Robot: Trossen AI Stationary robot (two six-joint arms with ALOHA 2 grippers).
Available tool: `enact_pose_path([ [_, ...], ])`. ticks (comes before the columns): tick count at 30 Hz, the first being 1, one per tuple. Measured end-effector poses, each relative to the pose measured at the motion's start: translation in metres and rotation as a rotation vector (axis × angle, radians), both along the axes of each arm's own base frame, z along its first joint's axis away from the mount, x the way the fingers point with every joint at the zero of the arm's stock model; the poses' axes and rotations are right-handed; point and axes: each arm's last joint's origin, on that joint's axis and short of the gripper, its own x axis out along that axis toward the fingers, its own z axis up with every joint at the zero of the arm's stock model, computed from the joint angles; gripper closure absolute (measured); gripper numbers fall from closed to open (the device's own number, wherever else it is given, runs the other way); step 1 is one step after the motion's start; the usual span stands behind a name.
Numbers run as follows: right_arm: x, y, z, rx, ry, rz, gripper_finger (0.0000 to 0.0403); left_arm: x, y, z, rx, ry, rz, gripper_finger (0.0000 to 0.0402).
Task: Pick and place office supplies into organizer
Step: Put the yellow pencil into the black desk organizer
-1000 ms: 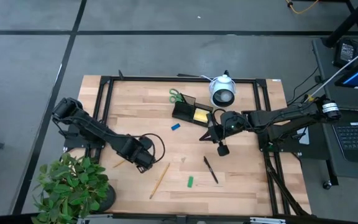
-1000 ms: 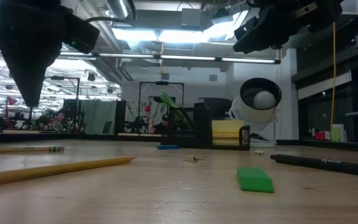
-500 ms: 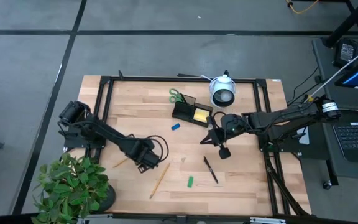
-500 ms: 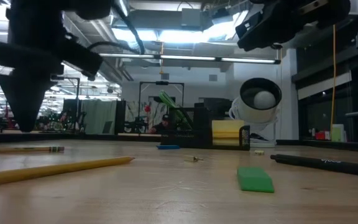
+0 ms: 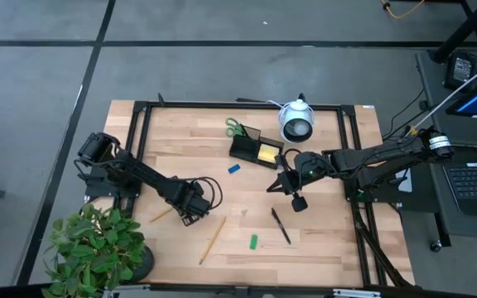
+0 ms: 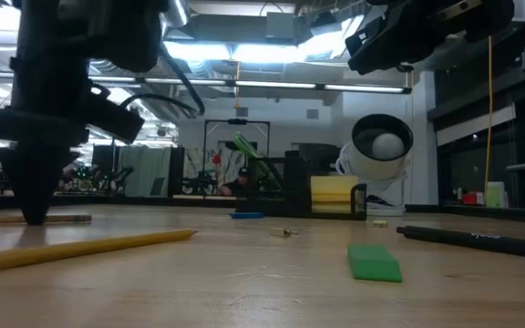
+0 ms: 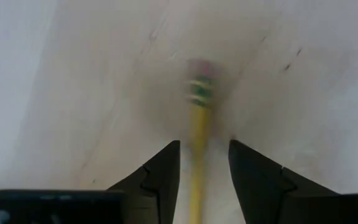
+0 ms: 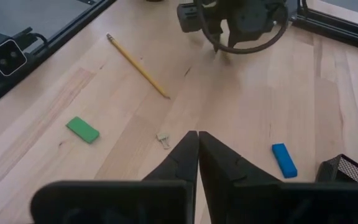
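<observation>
High view: your left gripper (image 5: 187, 217) is low over the table (image 5: 321, 240), right at the inner end of the short pencil (image 5: 161, 215), which runs away from it toward the plant (image 5: 98, 252); the long pencil (image 5: 213, 239) lies just beside the claw on its right-arm side, apart from it. Your right gripper (image 5: 281, 183) hangs just beside the organizer (image 5: 248, 149), where the yellow sticky-note pad (image 5: 267, 152) sits in the compartment nearest it and the green-handled scissors (image 5: 234, 127) stick out on the far side; the blue piece (image 5: 234, 168) lies between the two claws, the pen (image 5: 281, 225) and green piece (image 5: 253, 242) near the right claw toward the table's front edge. Low view: left claw (image 6: 33, 211) tips down at the tabletop, on the line of the short pencil (image 6: 62, 219). Left wrist view: your fingers (image 7: 156, 177) are spread, the pencil (image 7: 197, 155) runs straight through the gap between them, eraser end ahead, touching neither side that you can see. Right wrist view: right fingers (image 8: 182, 158) pressed together, holding nothing; green piece (image 8: 82, 129), long pencil (image 8: 138, 65) and blue piece (image 8: 284, 159) lie ahead, well apart from the tips.
</observation>
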Motion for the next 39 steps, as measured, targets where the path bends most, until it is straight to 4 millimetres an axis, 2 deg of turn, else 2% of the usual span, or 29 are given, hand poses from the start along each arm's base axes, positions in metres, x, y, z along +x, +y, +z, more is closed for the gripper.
enact_pose_path([
  [14,0.0003,0.0,0.0005,0.001,-0.006,0.0,0.0385,0.0022,0.0094,-0.0048,-0.065,0.008,-0.027,0.0294],
  [26,0.0003,0.0,0.0004,0.001,-0.005,0.0,0.0385,0.0028,0.0088,-0.0051,-0.071,0.005,-0.051,0.0389],
  [36,-0.0006,-0.0001,-0.001,0.001,0.013,-0.002,0.0385,0.0049,0.0093,-0.0057,-0.01,-0.035,-0.075,0.0394],
  [39,-0.0006,-0.0001,-0.001,0.0,0.013,-0.001,0.0385,0.0069,0.0099,-0.0004,0.02,-0.079,-0.076,0.0394],
])
